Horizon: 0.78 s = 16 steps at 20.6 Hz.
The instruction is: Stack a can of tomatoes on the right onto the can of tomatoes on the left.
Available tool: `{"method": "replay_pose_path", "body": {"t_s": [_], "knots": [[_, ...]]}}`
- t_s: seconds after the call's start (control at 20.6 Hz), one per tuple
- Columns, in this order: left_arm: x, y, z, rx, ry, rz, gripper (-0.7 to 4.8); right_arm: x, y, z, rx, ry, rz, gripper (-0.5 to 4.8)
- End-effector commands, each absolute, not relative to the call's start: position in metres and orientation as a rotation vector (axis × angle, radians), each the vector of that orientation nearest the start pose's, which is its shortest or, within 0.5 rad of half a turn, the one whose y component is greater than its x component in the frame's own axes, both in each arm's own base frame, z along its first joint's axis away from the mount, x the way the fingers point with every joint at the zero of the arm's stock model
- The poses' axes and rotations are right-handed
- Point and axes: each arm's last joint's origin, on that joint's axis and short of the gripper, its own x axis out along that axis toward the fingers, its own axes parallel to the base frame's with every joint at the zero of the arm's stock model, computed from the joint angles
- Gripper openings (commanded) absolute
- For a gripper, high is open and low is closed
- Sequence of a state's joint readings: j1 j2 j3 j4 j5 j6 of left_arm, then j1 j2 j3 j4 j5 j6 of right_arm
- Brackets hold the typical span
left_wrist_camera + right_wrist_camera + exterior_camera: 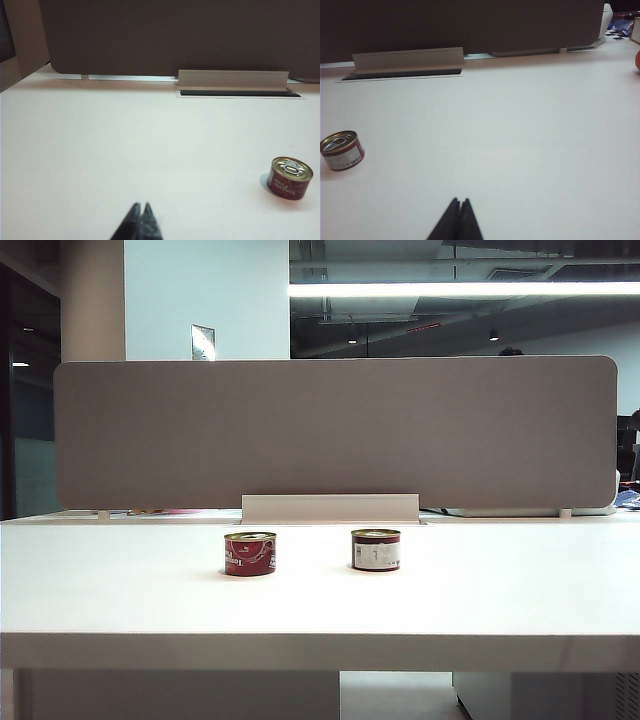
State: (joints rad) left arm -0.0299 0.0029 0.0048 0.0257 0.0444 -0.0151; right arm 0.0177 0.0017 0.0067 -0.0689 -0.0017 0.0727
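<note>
Tomato can stacking is not yet being started. The right gripper (459,202), its black fingertips pressed together over bare white tabletop (530,140), is being held well apart from the short red-labelled metal can with a white panel (341,150), which is standing upright toward ten o'clock of the tips. For a clean pick, the jaws should be spread first and the can taken by its sides, kept level. The left gripper (141,209) is likewise being kept pinched on nothing; the red-labelled target can (290,178) is standing toward two o'clock of it. In the exterior view the cans (250,553) (375,549) are standing apart, side by side.
</note>
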Motion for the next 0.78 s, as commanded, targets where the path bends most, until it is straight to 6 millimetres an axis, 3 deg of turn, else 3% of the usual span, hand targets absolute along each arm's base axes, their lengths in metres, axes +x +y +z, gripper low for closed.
{"method": "replay_pose_path", "body": {"t_s": [0.05, 0.78], "knots": [[0.0973, -0.0042, 0.1696, -0.011, -0.042, -0.076, -0.06, 0.0975, 0.0018, 0.1583, 0.07, 0.056, 0.018, -0.05], [0.0973, -0.0042, 0.1697, -0.011, -0.043, -0.076, -0.06, 0.0975, 0.0018, 0.1589, 0.07, 0.05, 0.016, -0.05]]}}
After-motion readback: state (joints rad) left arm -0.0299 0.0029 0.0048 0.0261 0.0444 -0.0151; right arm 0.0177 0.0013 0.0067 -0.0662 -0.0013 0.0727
